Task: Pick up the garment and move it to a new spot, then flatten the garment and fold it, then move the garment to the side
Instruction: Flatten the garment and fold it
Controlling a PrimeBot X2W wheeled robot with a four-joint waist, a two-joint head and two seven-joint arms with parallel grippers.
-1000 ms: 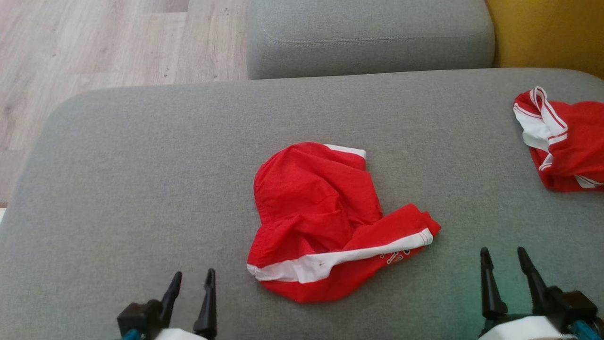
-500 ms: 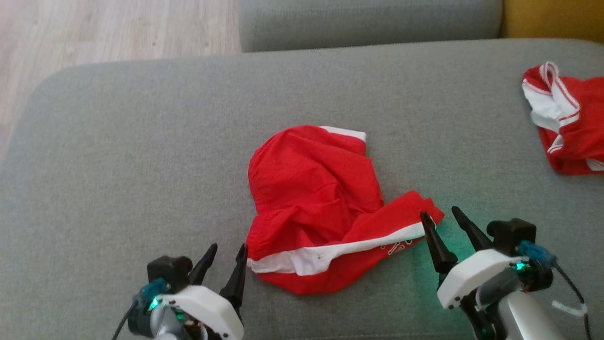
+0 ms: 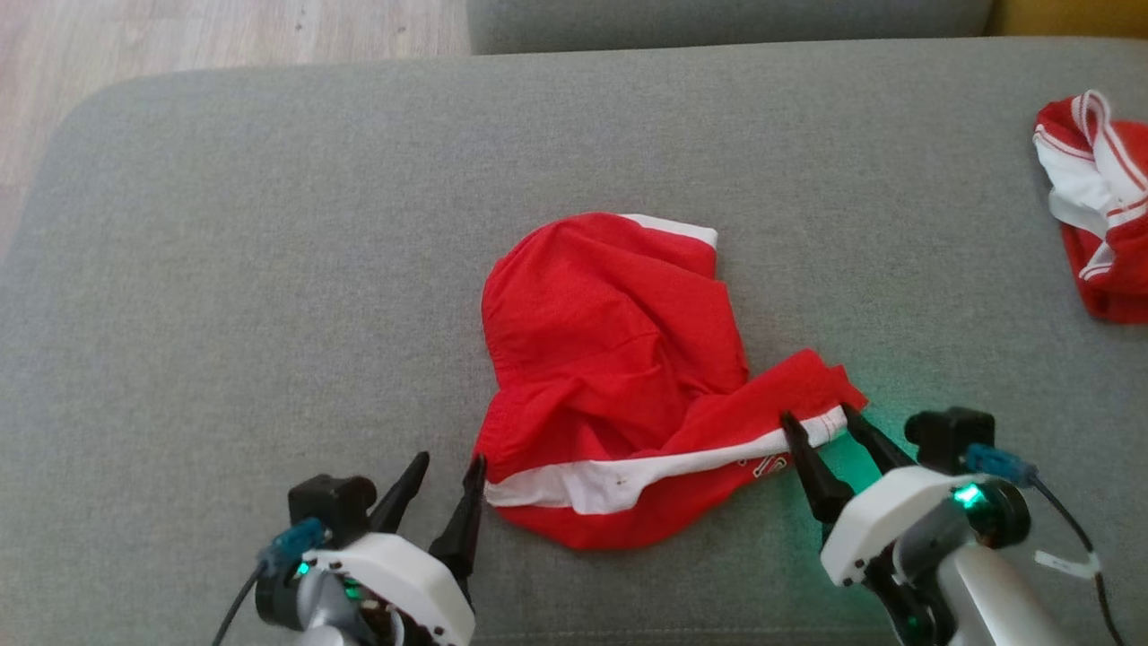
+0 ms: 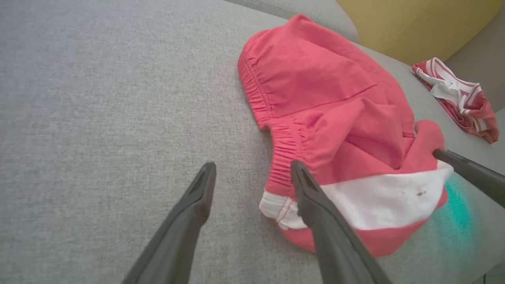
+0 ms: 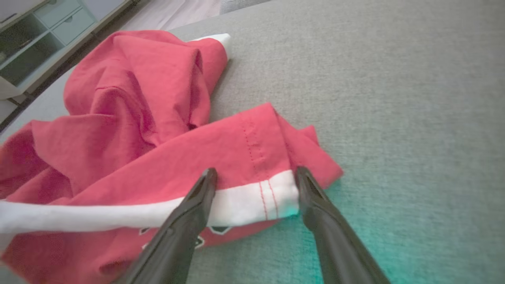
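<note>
On the grey cushion (image 3: 269, 269), the crumpled red garment (image 3: 619, 377) was found mid-seat. One end of its white band was straddled by the spread right gripper (image 3: 817, 413), and the spread left gripper (image 3: 449, 458) was set at the other. Pick-up was judged in hand; closing on both ends would be needed next.

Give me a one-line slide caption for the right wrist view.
Open right gripper brackets the white-banded corner of the crumpled red garment on the gray cushion.
</note>
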